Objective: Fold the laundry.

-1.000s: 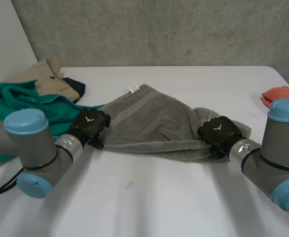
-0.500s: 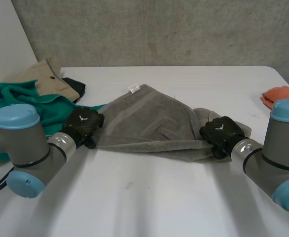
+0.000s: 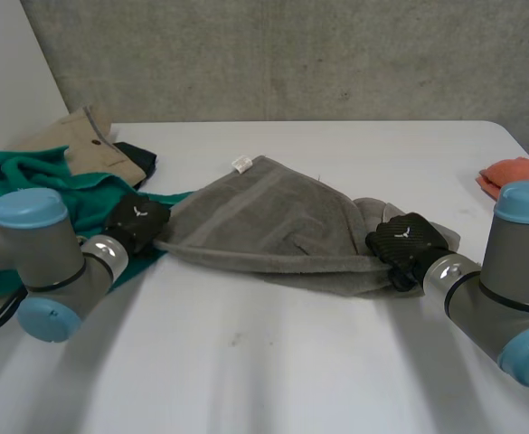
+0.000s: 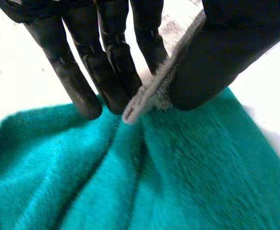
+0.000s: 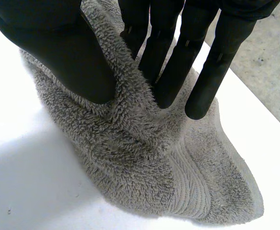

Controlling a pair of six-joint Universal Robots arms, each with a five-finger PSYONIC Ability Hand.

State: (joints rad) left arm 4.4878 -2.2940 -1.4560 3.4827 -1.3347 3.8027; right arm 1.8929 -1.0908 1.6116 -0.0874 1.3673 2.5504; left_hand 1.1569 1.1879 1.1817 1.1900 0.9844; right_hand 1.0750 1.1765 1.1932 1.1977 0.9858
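Note:
A grey towel with a small white tag lies stretched across the middle of the white table. My left hand pinches the towel's left corner between thumb and straight fingers, just over a teal cloth. At the towel's right end my right hand grips a bunched fold of grey pile between thumb and fingers. The towel hangs taut between the two hands, its near edge slightly off the table.
The teal cloth lies heaped at the left, with a tan garment and a dark piece behind it. An orange cloth sits at the right edge. A grey wall stands behind the table.
My left hand has closed on the towel's left corner and drawn it left over the teal cloth, stretching the towel. The right hand has kept its grip and place.

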